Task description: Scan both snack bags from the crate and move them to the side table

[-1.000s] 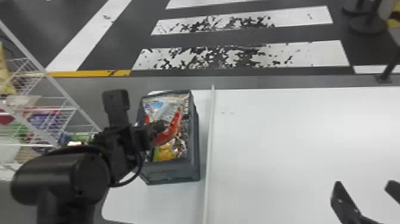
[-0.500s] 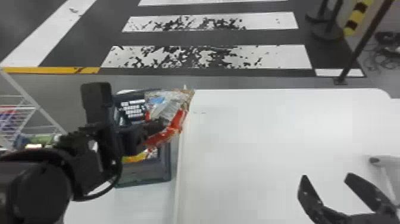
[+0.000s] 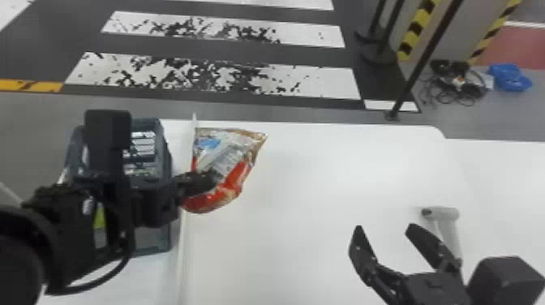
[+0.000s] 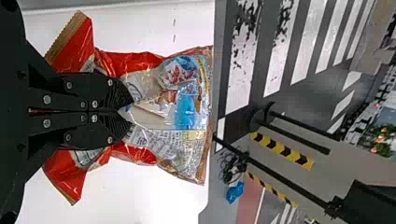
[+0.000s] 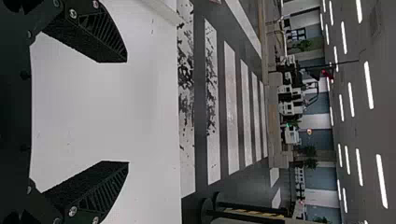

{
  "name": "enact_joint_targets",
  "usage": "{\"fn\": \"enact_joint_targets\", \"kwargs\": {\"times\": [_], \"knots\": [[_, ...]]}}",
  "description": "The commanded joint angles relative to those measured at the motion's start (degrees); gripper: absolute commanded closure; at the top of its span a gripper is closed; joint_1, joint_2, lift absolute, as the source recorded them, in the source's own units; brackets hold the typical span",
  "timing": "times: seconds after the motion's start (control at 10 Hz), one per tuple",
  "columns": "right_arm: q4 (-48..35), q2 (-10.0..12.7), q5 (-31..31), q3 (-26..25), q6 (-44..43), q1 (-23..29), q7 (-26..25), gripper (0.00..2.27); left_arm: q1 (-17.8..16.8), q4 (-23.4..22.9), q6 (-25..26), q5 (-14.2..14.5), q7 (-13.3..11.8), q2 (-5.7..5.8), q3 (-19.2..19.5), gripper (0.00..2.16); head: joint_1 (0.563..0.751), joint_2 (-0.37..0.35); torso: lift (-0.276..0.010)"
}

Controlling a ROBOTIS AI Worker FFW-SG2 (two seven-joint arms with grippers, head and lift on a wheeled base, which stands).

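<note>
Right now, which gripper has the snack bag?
Left gripper: its fingers are shut on the red-and-silver bag. The right gripper stands open, empty.

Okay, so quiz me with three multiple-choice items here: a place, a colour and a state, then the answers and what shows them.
1. Where is the snack bag?
A. On the floor
B. In the left gripper
C. Under the table

2. What colour edges the bag's lower part in the head view?
A. Green
B. Purple
C. Red

3. How are the right gripper's fingers?
A. Spread apart
B. Pressed together
C. Clamped on a bag

1 B: the left wrist view shows its fingers pinching the bag.
2 C: a bright red band curves there.
3 A: a wide gap separates the tips.
</note>
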Motion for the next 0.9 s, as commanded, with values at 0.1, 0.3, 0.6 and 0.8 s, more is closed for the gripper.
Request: {"fn": "enact_joint_targets", "kwargs": {"times": [0.1,0.3,0.6,0.8], "knots": [[0.4,0.0,-0.2,-0.8,-1.0,-0.3,-0.6,0.16,-3.4,7.6,-0.2,-5.5,-1.9,-0.91,-9.0,2.14,0.695,-0.166,-0.029],[0.5,0.0,-0.2,-1.1,-1.0,-0.5,-1.2,0.17,-6.6,15.1,-0.7,-10.1,-2.0,-1.53,-14.6,2.14,0.695,-0.248,-0.029],[1.0,-0.1,-0.3,-1.7,-2.2,-1.0,-2.2,0.17,-9.6,25.1,-6.0,-11.8,-2.6,-2.5,-19.1,2.14,0.695,-0.312,-0.029],[1.6,-0.1,-0.4,-1.8,-2.6,-1.5,-2.3,0.17,-10.7,31.3,-11.2,-13.5,-2.8,-3.29,-23.3,2.14,0.695,-0.349,-0.029]]}}
